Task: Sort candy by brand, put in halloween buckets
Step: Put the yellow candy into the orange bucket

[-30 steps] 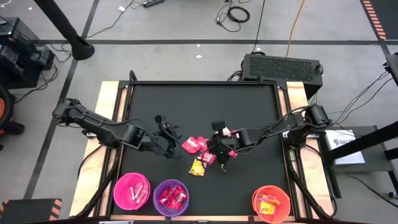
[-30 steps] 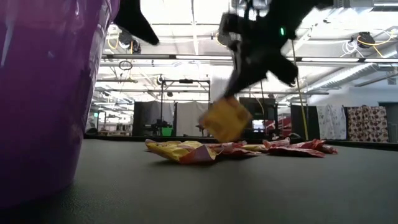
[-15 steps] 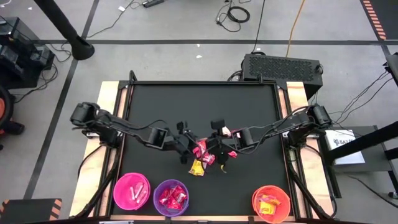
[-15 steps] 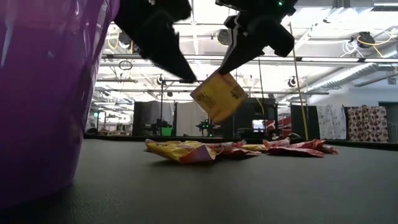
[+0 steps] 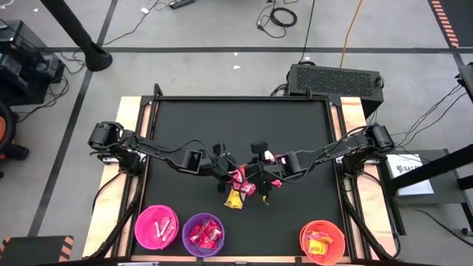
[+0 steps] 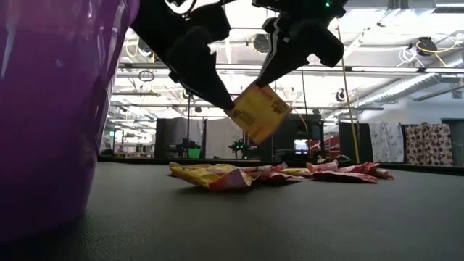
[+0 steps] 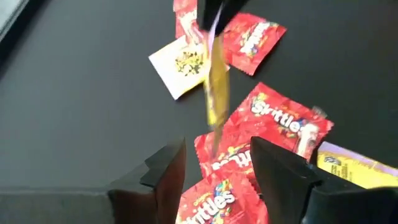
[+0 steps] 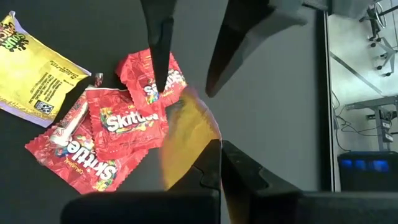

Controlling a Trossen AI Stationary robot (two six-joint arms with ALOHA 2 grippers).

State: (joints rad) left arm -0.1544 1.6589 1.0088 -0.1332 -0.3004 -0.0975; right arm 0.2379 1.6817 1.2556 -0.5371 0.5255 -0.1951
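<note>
A loose pile of candy lies mid-table: red Skittles packets (image 7: 283, 121), a yellow packet (image 8: 37, 68) and a pale one (image 7: 180, 65). My right gripper (image 8: 219, 163) is shut on another yellow packet (image 6: 257, 112), which hangs above the pile. My left gripper (image 7: 217, 180) is open, slanting down from the table's left. Its fingers (image 8: 158, 37) stand close to the hanging packet on either side of its line; I cannot tell whether a fingertip (image 6: 226, 105) touches it. My right gripper pinches the yellow packet by its upper edge (image 6: 267, 88) between its two fingers, which slant down from the table's right. The packet hangs tilted below the fingers, clear of the table and the pile.
Three buckets stand along the near edge: pink (image 5: 157, 227), purple (image 5: 203, 234) and orange-red (image 5: 323, 241), each with packets inside. The purple one (image 6: 51, 109) fills the low view's left. Bare black tabletop (image 5: 244, 122) lies beyond the pile.
My right gripper has raised the yellow packet off the pile; it now hangs clear. My left gripper has swung toward the table's right and down, ending right beside the hanging packet, fingers still apart.
</note>
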